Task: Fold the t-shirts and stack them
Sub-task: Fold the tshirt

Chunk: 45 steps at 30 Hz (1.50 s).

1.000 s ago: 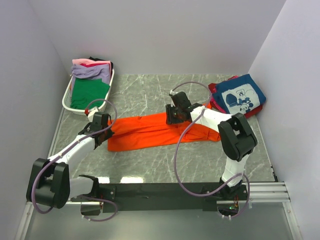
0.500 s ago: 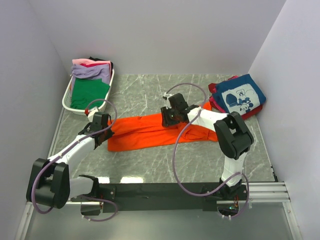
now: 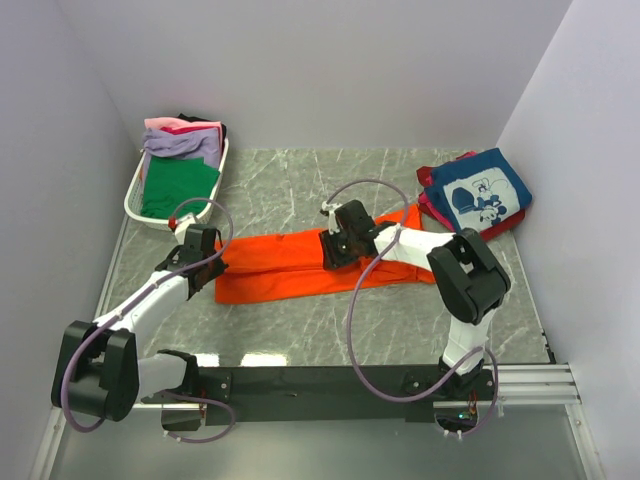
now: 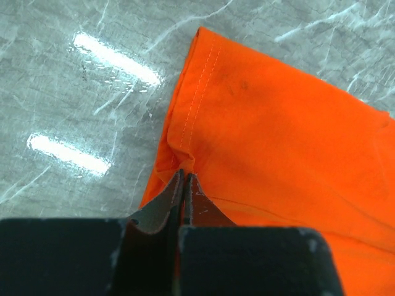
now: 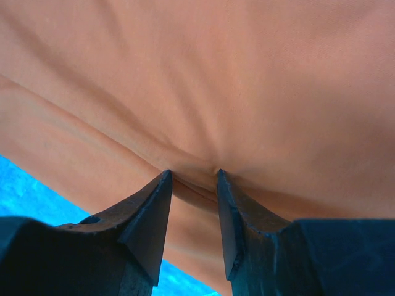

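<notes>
Table is grey marble-look, one of it. The single orange tee lies across the middle of the frame as a long band, low on the left and rising to the right. It's plain bright orange, no print, with stitched hems and soft creases.

Compared with a second ago, the right gripper has slid left and slightly down along the band, and the band's right end has drawn in with it. The left end hasn't budged.

One white slatted basket sits upper left holding five colours: green tee in front, then lavender tee, red tee, pink tee and black tee behind. At the right edge, a navy tee with a white cartoon print lies on a red tee.

Two grippers. The left gripper has its jaws almost together, pinching the hemmed edge midway along the band's left end. The right gripper has a small gap, with a ridge of orange cloth bunched between the tips.
</notes>
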Tool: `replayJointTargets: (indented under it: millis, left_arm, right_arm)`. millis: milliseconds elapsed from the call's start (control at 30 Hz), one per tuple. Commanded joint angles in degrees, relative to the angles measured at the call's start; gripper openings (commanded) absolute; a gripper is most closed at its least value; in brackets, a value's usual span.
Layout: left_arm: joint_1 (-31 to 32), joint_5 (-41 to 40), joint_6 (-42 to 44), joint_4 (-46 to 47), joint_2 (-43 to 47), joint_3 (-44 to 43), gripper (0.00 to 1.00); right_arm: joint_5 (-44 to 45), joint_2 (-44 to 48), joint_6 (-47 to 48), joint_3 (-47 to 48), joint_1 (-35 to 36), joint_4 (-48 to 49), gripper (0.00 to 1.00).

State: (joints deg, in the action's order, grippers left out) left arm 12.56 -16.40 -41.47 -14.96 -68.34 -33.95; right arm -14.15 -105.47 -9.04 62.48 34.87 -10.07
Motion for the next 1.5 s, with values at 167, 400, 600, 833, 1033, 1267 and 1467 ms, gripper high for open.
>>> replayJointTargets:
  millis: [167,400,600,833,1033,1267,1467]
  left_arm:
    - [0.1,-0.6,-1.2,-1.0,2.2,0.6,0.17]
    - [0.2,-0.7,-2.0,-3.1,5.6,0.6,0.38]
    - [0.5,0.0,-1.6,-1.1,8.1,-0.3,0.45]
    - [8.1,-0.9,-0.8,5.2,-4.3,-7.9,0.46]
    - [14.5,2.5,0.5,10.8,-17.1,-14.5,0.46]
    - [15.3,3.5,1.4,13.6,-25.4,-14.8,0.45]
    - [15.3,3.6,-0.2,13.6,-25.4,-10.9,0.46]
  right_arm:
    - [6.8,5.4,-0.8,-1.9,2.6,-2.3,0.42]
    - [10.1,9.7,-1.9,-2.7,2.8,-2.6,0.43]
    - [12.9,14.4,-3.3,-3.7,2.9,-3.7,0.44]
    - [22.1,16.3,-9.1,-2.4,1.0,-8.4,0.46]
    - [20.9,17.0,-12.7,-7.4,-7.2,-7.3,0.47]
    - [20.3,14.3,-14.3,-8.5,-12.7,-6.4,0.47]
    - [18.8,7.1,-14.6,-3.6,-13.5,-6.9,0.47]
